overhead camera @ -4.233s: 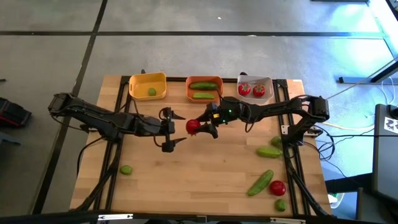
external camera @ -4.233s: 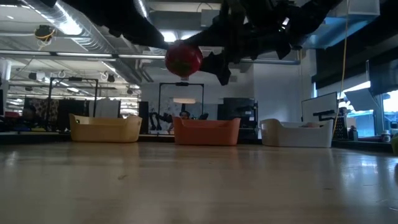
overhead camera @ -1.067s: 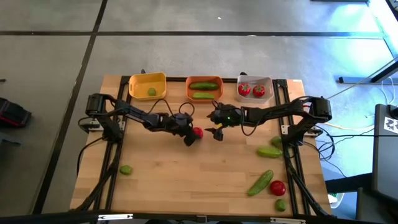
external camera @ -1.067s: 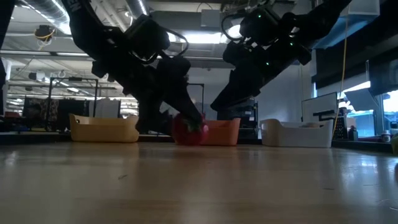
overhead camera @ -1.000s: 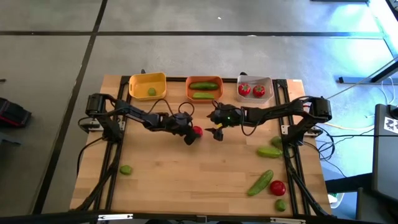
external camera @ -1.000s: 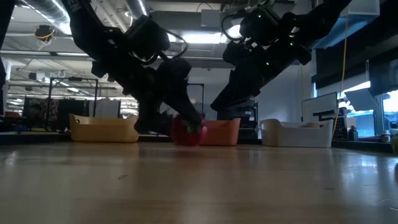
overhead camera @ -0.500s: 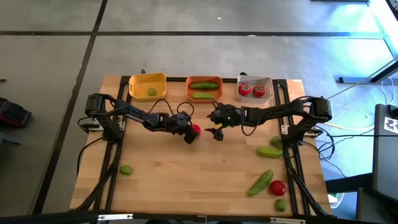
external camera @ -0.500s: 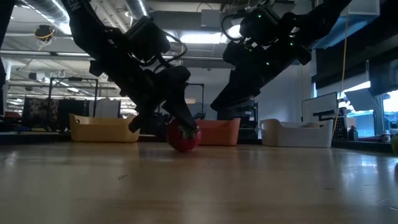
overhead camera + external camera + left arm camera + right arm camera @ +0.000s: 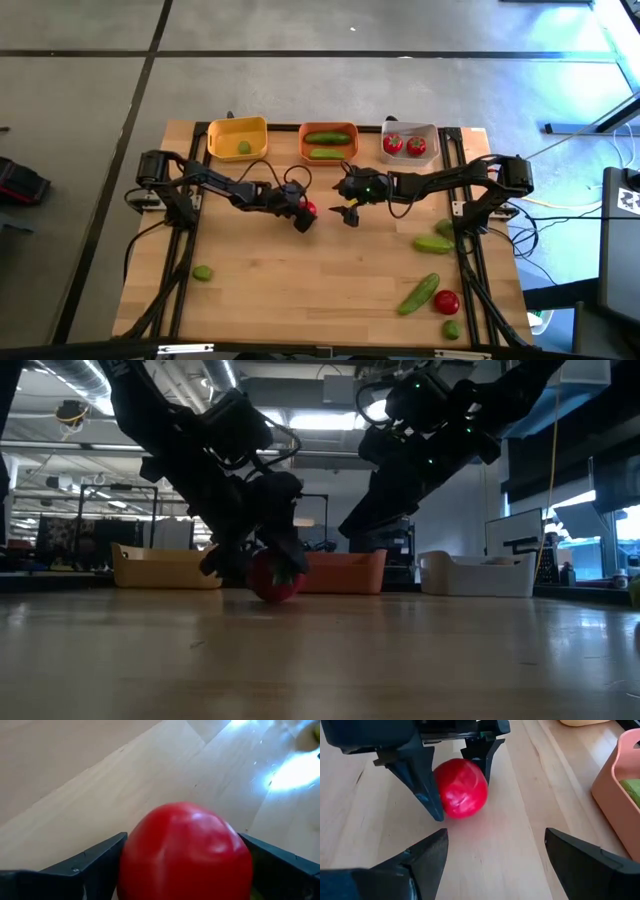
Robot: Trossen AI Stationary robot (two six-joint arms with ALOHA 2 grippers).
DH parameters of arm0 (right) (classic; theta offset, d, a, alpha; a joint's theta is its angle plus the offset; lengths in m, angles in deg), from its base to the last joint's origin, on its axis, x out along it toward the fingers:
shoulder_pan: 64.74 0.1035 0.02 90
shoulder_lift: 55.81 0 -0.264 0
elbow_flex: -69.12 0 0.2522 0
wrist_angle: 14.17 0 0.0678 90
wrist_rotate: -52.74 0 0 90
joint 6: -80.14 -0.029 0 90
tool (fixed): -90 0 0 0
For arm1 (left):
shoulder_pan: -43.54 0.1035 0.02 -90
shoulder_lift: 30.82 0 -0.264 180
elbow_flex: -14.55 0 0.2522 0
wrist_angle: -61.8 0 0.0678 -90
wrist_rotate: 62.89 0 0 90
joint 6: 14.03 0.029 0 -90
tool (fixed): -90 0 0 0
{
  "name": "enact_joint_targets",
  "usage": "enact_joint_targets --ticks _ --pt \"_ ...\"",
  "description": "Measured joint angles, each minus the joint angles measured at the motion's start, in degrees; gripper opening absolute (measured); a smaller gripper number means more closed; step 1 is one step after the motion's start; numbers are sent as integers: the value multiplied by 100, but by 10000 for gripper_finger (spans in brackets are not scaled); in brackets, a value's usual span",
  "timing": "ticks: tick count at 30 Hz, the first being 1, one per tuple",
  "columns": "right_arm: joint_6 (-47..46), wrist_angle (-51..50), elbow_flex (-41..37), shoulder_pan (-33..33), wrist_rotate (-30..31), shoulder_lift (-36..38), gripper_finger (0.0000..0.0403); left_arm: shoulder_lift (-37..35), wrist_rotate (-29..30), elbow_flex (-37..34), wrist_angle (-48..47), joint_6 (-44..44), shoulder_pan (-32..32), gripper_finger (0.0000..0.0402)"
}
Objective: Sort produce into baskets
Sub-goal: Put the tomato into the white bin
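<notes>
A round red tomato (image 9: pixel 312 208) sits mid-table, between the fingers of my left gripper (image 9: pixel 304 212), which is shut on it. It also shows in the right wrist view (image 9: pixel 461 787) and the low view (image 9: pixel 273 578). My right gripper (image 9: pixel 346 207) is open and empty just right of the tomato, pointing at it. At the far edge stand the yellow basket (image 9: pixel 222 132) with a lime, the orange basket (image 9: pixel 328 128) with two cucumbers, and the white basket (image 9: pixel 432 132) with two tomatoes. My left gripper pinches the tomato between its two fingers, one finger (image 9: pixel 426 787) on each of its two opposite sides (image 9: pixel 131 855). The fingers come from the table's left, slanting down. The tomato is at table height; I cannot tell whether it rests on the wood or hangs just clear.
Loose produce lies on the wood: a lime (image 9: pixel 203 272) at the near left, a cucumber (image 9: pixel 433 243) and a lime (image 9: pixel 444 228) at the right, and a cucumber (image 9: pixel 419 293), a tomato (image 9: pixel 446 301) and a lime (image 9: pixel 451 328) at the near right.
My left gripper has gone a little toward the table's middle and down, and the tomato is now low between the fingers. My right gripper has come down and opened wider.
</notes>
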Motion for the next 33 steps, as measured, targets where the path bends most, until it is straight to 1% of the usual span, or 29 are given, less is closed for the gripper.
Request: enact_joint_targets --ticks 4,7,14,19,28,33 --pt "-5 4 0 0 132 0 319 -106 -7 0 -24 34 51 361" --pt "-21 56 0 2 135 -4 319 -324 -7 2 -124 183 86 361" --pt "-7 680 2 4 28 -341 319 -831 54 2 -706 571 248 361" --pt "-4 1089 4 4 -54 -621 319 -918 188 7 -1302 608 383 361" --pt "-109 1157 7 4 -60 -732 319 -1041 87 7 -1336 742 445 361" --pt "-111 1397 7 4 -207 -732 319 -1445 40 7 -1399 895 456 361"
